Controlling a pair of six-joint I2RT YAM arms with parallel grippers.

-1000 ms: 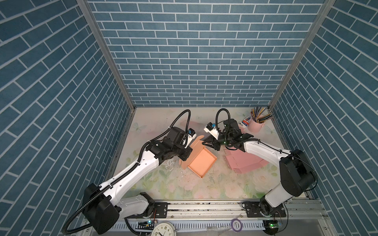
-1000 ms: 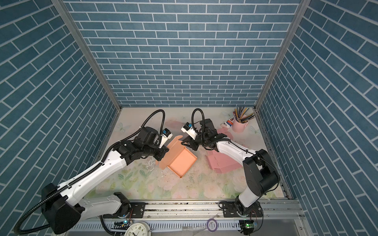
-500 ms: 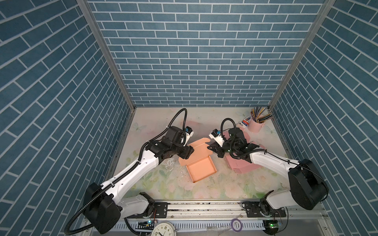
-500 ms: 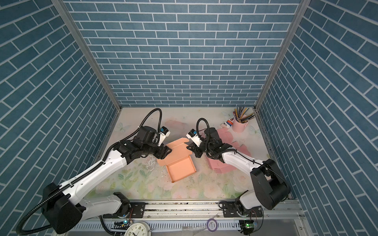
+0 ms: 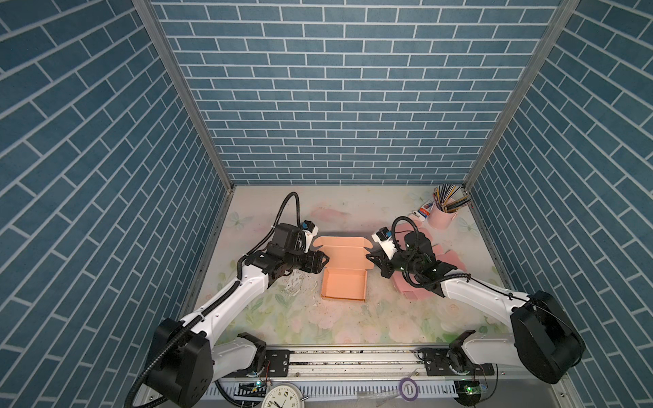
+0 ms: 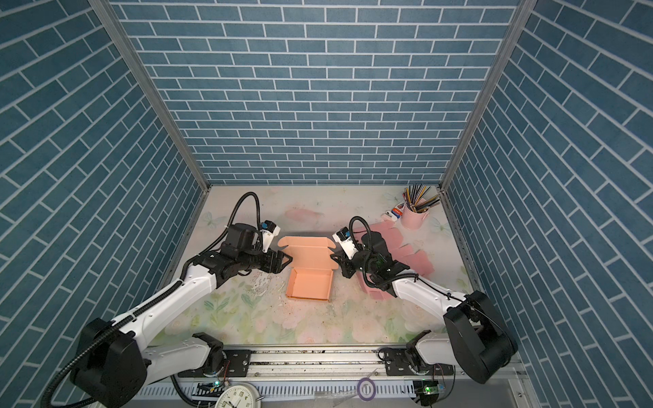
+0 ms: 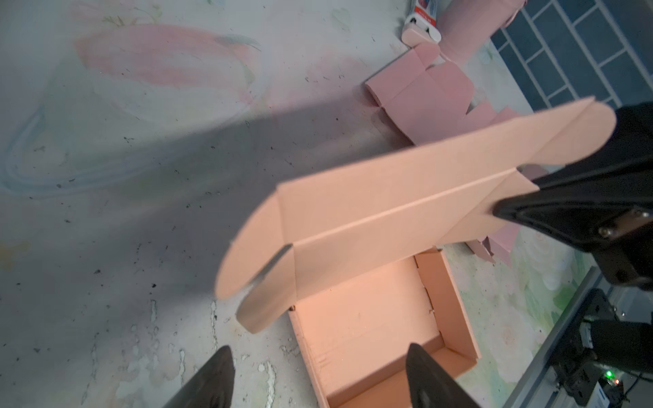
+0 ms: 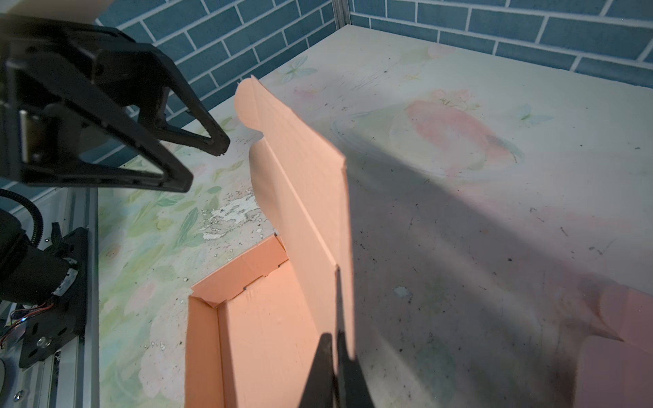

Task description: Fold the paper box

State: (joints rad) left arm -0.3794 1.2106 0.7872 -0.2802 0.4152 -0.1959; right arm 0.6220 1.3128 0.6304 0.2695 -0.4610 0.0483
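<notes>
Two grippers stand at the two sides of the paper box [image 5: 343, 288], but only one has hold of it. At the left, the left gripper [image 5: 322, 262] hangs just beside the left end of the lid [image 5: 344, 252]. Its jaws are spread wide with nothing between them, and as far as the wrist view shows it touches no cardboard. I judge it is placed there to take or push the near ear flap.

In the middle, the box lies on the table [image 5: 318, 212]. Its tray is already formed with four low walls, and the lid rises tilted from the far wall, with rounded ear flaps at both ends.

At the right, the right gripper [image 5: 369, 257] has its jaws pressed together on the right ear flap [image 7: 480, 215]. This pinch is probably what holds the lid up, so that it can be brought over the tray. Further right, under that arm, lies a stack of flat pink blanks [image 5: 450, 261]. In the far corner stands a pink cup [image 5: 440, 219] with pencils [image 5: 450, 197].

The table has a pale flower print, and its coat is chipped white [image 5: 296, 282] just left of the tray. Blue brick-pattern walls [image 5: 335, 106] close three sides.
</notes>
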